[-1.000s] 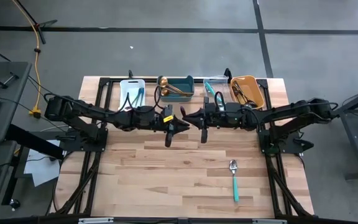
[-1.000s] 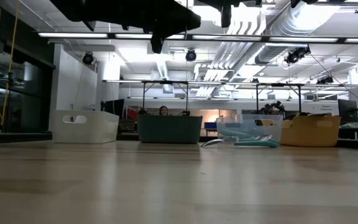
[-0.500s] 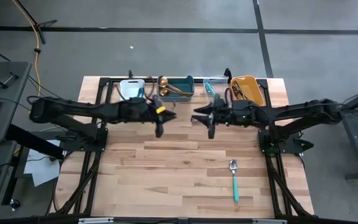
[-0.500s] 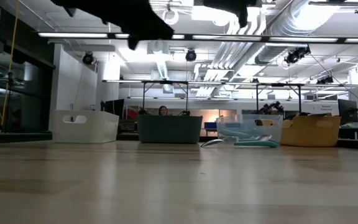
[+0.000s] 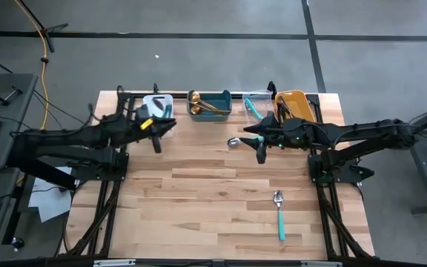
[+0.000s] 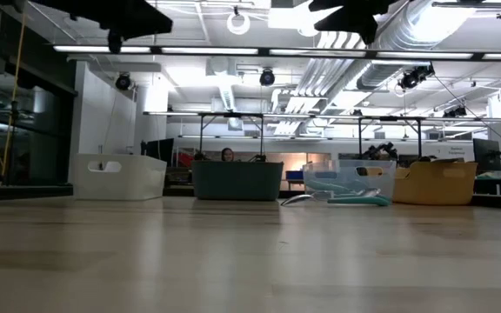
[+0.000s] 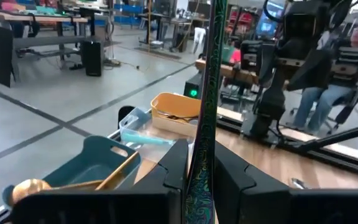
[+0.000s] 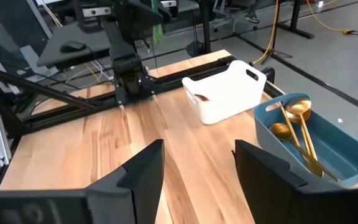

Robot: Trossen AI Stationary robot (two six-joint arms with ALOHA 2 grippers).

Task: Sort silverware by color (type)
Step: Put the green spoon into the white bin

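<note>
Your left end effector point(image 5: 156, 136) has swung toward the white bin point(image 5: 156, 105), clamping an iridescent utensil point(image 7: 205, 118) visible only from its wrist; right end effector point(image 8: 191, 165) gapes wide.

Left claw point(image 5: 156, 139) hangs pinched shut at the tabletop's back-left, while the right claw point(image 5: 260, 150) gapes mid-back.

Open room: bare middle of the light wooden plank surface point(image 5: 199, 200).
Obstacles: teal-handled silver spoon point(image 5: 279, 214) near front right; four small rectangular bins along the far edge.
</note>
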